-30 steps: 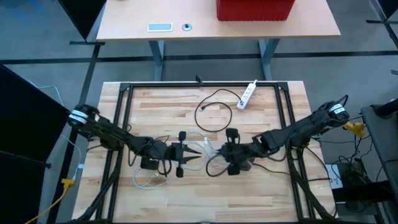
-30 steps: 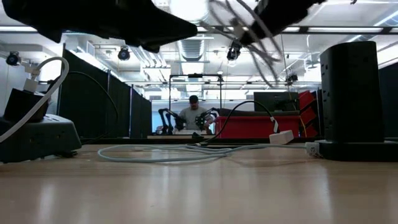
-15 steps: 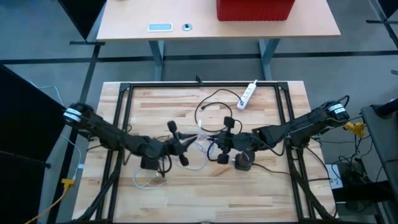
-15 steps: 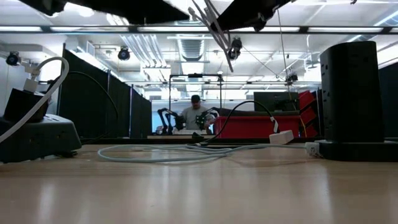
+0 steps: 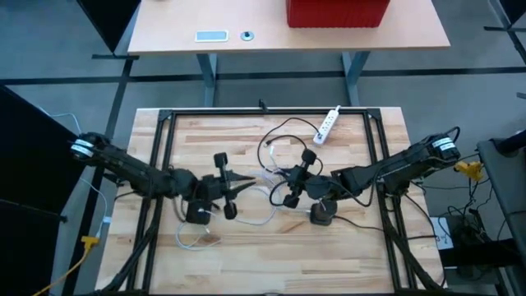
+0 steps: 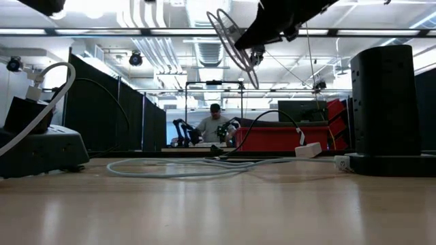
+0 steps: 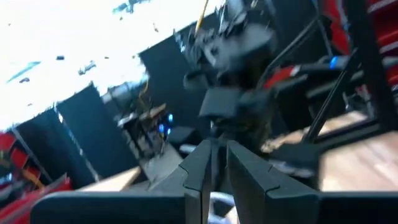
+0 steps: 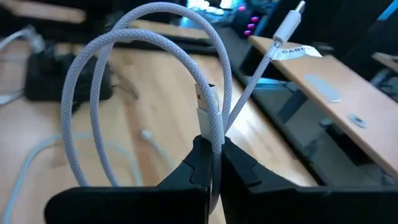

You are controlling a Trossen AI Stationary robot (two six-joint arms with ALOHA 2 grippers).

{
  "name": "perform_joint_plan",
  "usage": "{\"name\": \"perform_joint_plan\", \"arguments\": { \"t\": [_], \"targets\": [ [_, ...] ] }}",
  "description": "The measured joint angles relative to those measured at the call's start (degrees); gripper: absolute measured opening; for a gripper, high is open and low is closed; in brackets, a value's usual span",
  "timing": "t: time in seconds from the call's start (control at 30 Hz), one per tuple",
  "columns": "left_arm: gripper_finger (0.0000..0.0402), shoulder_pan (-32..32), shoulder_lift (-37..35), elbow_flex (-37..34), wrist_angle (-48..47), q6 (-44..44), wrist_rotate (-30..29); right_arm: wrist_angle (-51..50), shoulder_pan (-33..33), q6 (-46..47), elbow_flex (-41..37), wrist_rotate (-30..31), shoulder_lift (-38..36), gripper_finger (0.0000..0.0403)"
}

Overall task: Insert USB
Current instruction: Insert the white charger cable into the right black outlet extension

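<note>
We have two dark, slender arms, each built of jointed black segments. The left arm [image 5: 131,171] carries a white band near its outer joint, and the right arm [image 5: 394,168] carries a matching white band. Black cables run along both. Each arm ends in a two-finger gripper: the left gripper [image 7: 216,163] has flat, tapered black fingers, and the right gripper [image 8: 212,163] has matte black wedge-shaped fingers. Screws are probably present but cannot be made out.

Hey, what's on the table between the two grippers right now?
In the high view, loops of white cable lie between the left gripper and the right gripper, which is shut on that cable.
</note>
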Motion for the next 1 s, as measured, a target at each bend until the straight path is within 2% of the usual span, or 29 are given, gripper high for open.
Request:
{"name": "perform_joint_plan", "arguments": {
  "t": [0.13, 0.23, 0.47, 0.6, 0.77, 1.0],
  "targets": [
    [0.0039, 1.9, 4.1, 0.8, 0.5, -2.5, 2.7, 1.8, -0.1, -0.4, -0.1, -1.4, 2.0, 0.0],
    [0.0039, 2.6, 7.1, 0.9, 0.2, -3.6, 2.3, 3.7, -0.1, -1.4, -0.1, -1.4, 2.6, 0.0],
    [0.0039, 2.6, 8.6, 0.5, -0.9, -3.2, -7.3, 6.1, 1.0, -3.9, 0.4, -1.5, 2.1, 0.0],
    [0.0039, 2.8, 7.4, 0.2, -0.8, -2.8, -9.3, 6.7, 1.6, -5.3, 0.7, -1.9, 2.1, 0.0],
    [0.0039, 2.8, 7.6, 0.1, -1.5, -2.8, -8.7, 8.4, 1.7, -7.4, 0.9, -5.0, 2.1, 0.0],
    [0.0039, 3.3, 7.6, 0.1, -1.9, -4.5, -2.5, 9.5, 1.5, -7.7, 0.9, -4.9, 2.1, 0.0]
  ]
}}
